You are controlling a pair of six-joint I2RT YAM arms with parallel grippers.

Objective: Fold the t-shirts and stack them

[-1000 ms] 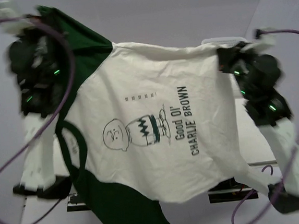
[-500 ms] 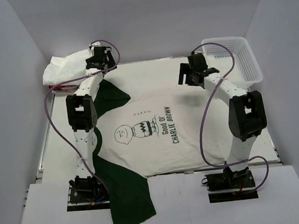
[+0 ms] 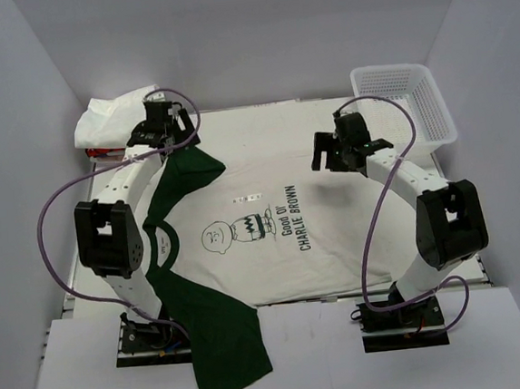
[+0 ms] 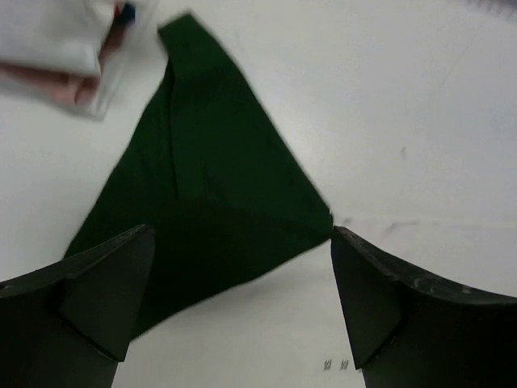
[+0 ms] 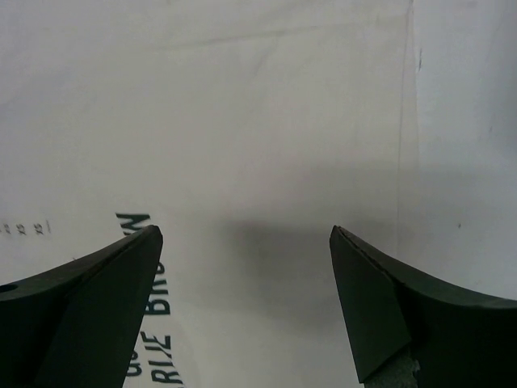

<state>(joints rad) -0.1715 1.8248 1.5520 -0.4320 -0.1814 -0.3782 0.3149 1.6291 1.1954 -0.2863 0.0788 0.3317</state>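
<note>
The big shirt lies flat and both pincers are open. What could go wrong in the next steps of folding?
1. The near green sleeve reaches past the edge of the table, beside the left arm's base; it might catch there or pull the shirt askew.
2. The open left pincer hovers over the far sleeve, close to the folded stack; a wide sweep could disturb that stack.
</note>
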